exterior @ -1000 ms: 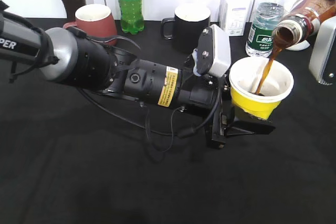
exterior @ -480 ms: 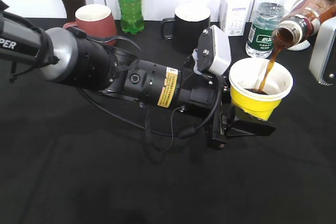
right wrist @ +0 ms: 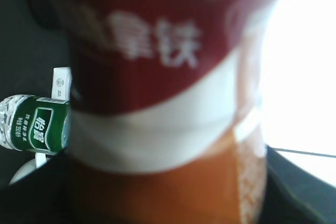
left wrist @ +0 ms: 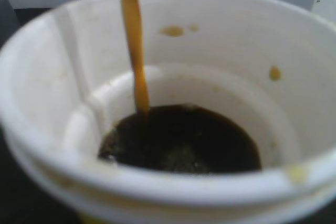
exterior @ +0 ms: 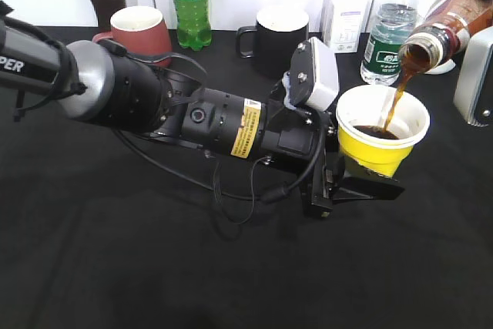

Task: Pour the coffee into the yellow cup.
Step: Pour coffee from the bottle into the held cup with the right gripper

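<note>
Left hand point(exterior: 350, 179) gripping yellow cup point(exterior: 383, 138), coffee point(exterior: 394, 98) streaming in

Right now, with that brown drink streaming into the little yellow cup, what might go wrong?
1. The stream falls near the cup's far side, and drops already dot its inner wall; a small drift of the bottle could send it over the rim.
2. The cup looks light and is only pinched by the left pincer, so it might tip as it fills.

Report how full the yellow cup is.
Partly full: the yellow cup holds a shallow dark pool of coffee at the bottom, white wall bare above.
</note>
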Robot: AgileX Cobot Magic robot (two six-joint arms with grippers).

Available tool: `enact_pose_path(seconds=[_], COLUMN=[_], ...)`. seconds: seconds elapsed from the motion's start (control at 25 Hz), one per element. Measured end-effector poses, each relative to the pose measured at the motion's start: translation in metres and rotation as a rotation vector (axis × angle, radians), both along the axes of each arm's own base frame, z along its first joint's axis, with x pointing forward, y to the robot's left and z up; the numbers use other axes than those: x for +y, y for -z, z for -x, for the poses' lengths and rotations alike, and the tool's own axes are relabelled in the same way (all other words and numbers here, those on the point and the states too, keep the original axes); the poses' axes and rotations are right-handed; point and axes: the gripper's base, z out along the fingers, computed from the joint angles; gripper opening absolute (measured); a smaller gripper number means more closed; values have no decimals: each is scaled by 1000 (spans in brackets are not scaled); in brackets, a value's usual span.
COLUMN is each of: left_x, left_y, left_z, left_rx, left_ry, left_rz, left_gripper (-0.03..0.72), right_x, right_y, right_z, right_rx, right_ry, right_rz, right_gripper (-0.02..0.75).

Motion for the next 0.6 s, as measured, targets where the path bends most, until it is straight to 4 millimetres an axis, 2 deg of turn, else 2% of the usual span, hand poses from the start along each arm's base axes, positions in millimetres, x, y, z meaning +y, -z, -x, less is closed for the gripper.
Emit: enact_pose_path(seconds=[0.6], left_x=[0], left_y=[1], left_z=[-1], left_rx=[-7], left_ry=[-10], left_rz=[-14], left_gripper=[438], right_x=[-2], right_y=[-1], right_z=[-1], right_rx=[-41], right_ry=[16], right_rz=[42], right_gripper=[528])
